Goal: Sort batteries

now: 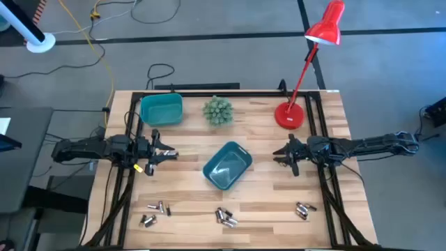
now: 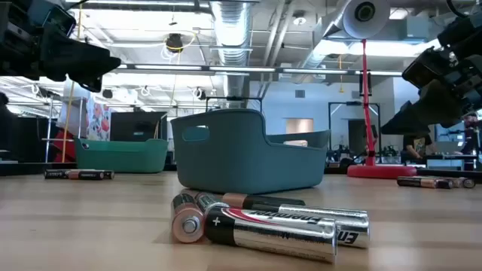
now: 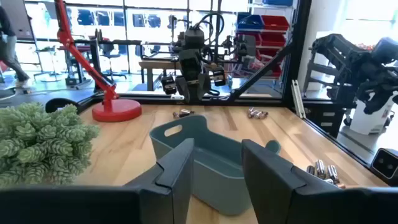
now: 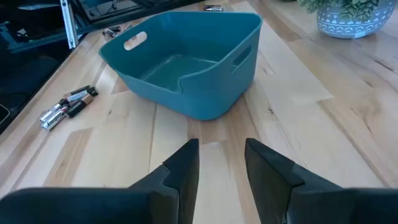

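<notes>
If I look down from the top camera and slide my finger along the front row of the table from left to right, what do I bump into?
Left pile of batteries → middle pile of batteries → right pile of batteries.

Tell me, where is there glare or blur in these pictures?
Low view: bright ceiling lights glare behind the teal plastic bin; the nearest silvery cylindrical batteries gleam. Left wrist view: sunlit windows wash out the background. Right wrist view: the dark gripper fingers look soft.
</notes>
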